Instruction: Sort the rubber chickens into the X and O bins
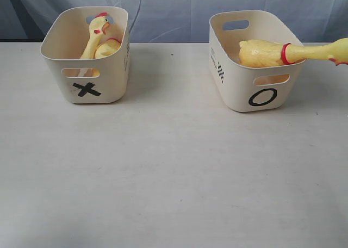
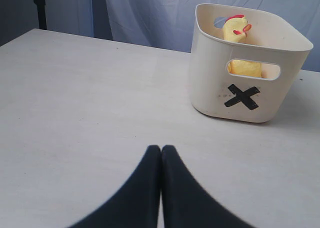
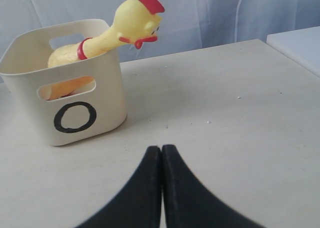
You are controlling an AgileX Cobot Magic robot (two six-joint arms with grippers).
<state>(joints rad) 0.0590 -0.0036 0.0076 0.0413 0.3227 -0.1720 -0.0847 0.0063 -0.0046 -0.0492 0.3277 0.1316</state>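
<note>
Nearest, the left tool (image 2: 161,149) and the right tool (image 3: 161,148) are both pressed closed and hold nothing. Farther on the desk (image 1: 174,177), the X bin (image 1: 111,76) holds an upright chicken (image 1: 97,36). In the O bin (image 1: 239,82) a lying chicken (image 1: 263,53) stretches its neck out over the rim.

Two signs to call here. The left tub (image 1: 111,76) shows a bold black X (image 1: 87,89) on its front wall, right under the slot handle. The right tub (image 1: 239,85) has a black O (image 1: 262,97) in the same spot, just below its handle. Each tub also carries small dark print on a side wall, here (image 1: 128,55) and here (image 1: 219,70), too tiny to read. The left wrist view shows the X and the right one the O plainly.
</note>
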